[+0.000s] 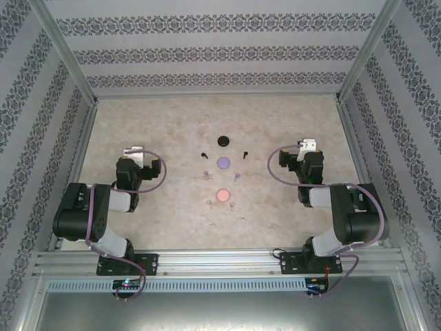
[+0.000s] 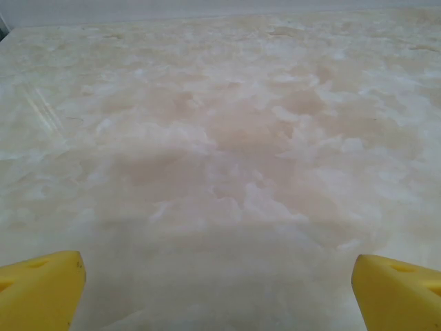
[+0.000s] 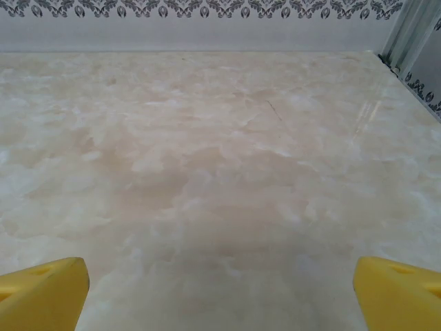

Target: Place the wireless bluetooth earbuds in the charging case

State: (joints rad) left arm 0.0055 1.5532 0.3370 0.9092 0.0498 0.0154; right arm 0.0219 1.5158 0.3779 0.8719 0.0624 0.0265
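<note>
Three round charging cases lie in a line down the table's middle: black [image 1: 222, 141], pale purple [image 1: 222, 163] and pinkish [image 1: 223, 195]. Tiny earbuds flank each one: black buds [image 1: 204, 153] [image 1: 245, 152], purple buds [image 1: 205, 174] [image 1: 237, 176], pinkish buds [image 1: 209, 203] [image 1: 233, 205]. My left gripper [image 1: 134, 150] rests well left of them, and my right gripper [image 1: 308, 145] well right. In the left wrist view the left gripper [image 2: 219, 289] is open over bare marble with its yellow fingertips [image 2: 41, 289] wide apart. The right gripper [image 3: 220, 293] is likewise open and holds nothing.
The marble-patterned table [image 1: 138, 221] is boxed in by patterned walls [image 1: 220, 52] and aluminium posts [image 1: 65, 52]. A metal rail [image 1: 220, 262] runs along the near edge, carrying both arm bases.
</note>
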